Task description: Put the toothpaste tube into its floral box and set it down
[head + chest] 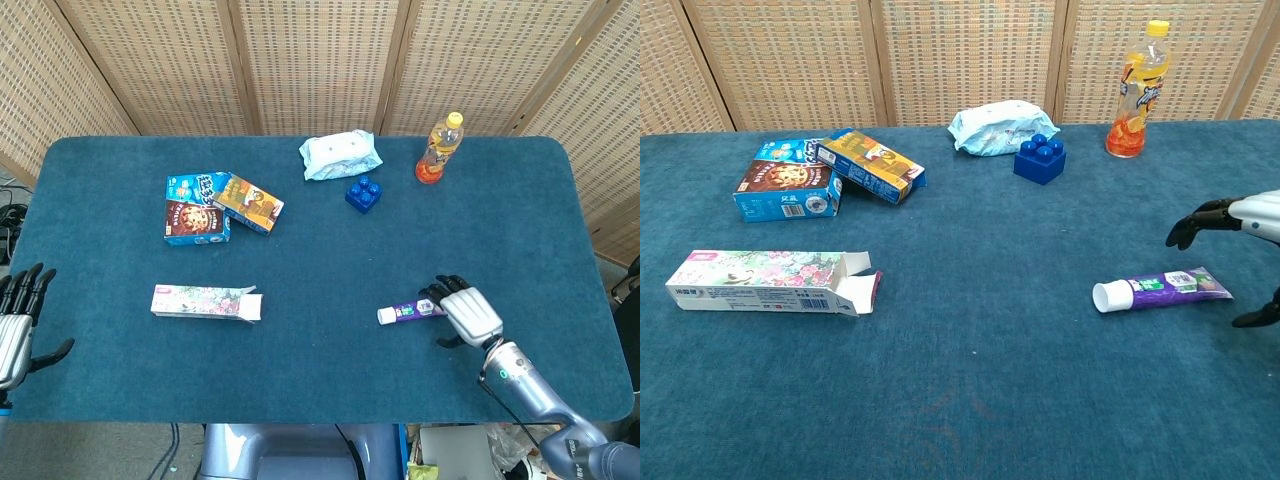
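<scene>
I have my right hand (470,312) over the crimped end of the toothpaste tube (1160,289), fingers spread and curled, holding nothing. The tube lies flat near the right, bare cloth between it and the floral box (770,282), which lies on its side at near left, flap open toward the tube. My left hand (17,325) hangs spread off the table's (320,375) left edge.

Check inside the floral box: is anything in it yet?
The floral box lies flat with its end flaps open. Only the mouth shows, so its interior is hidden. The toothpaste tube lies outside, apart from it, below the right hand.
</scene>
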You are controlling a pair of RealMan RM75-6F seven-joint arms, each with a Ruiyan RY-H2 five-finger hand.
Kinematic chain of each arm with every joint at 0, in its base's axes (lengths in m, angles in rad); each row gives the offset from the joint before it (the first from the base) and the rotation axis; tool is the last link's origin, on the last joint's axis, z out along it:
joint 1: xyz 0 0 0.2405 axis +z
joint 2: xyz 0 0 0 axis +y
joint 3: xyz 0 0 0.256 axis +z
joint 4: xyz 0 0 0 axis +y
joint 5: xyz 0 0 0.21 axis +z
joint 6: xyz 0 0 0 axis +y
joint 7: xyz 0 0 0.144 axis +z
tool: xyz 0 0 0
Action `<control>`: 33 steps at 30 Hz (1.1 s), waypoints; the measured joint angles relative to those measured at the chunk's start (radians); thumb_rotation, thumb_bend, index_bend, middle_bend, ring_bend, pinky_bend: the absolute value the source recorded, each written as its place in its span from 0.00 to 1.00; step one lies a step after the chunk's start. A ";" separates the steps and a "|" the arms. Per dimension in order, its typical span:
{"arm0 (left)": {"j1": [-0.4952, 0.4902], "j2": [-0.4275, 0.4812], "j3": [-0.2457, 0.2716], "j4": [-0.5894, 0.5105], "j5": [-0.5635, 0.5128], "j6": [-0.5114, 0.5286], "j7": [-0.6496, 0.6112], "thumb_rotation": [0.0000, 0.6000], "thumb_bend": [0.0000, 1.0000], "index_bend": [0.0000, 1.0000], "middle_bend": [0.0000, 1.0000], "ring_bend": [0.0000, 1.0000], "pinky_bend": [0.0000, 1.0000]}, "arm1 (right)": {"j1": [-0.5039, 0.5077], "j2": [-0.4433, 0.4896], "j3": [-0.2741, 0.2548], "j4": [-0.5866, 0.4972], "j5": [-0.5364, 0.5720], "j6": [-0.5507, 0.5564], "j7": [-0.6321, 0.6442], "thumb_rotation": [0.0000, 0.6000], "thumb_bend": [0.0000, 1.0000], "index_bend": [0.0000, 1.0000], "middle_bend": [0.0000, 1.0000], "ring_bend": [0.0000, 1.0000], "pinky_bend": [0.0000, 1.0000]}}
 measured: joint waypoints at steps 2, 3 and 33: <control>-0.001 0.000 -0.001 0.000 -0.002 -0.001 0.000 1.00 0.22 0.00 0.00 0.00 0.00 | 0.005 -0.012 0.002 0.022 0.005 -0.003 -0.011 1.00 0.14 0.26 0.30 0.18 0.26; -0.001 0.001 -0.001 -0.001 -0.003 -0.002 -0.001 1.00 0.22 0.00 0.00 0.00 0.00 | 0.007 -0.019 0.003 0.033 0.006 -0.004 -0.018 1.00 0.14 0.27 0.31 0.19 0.28; -0.028 -0.011 -0.023 0.011 -0.082 -0.048 0.018 1.00 0.22 0.00 0.00 0.00 0.00 | 0.100 -0.186 0.008 0.228 0.045 -0.083 -0.031 1.00 0.50 0.55 0.56 0.41 0.38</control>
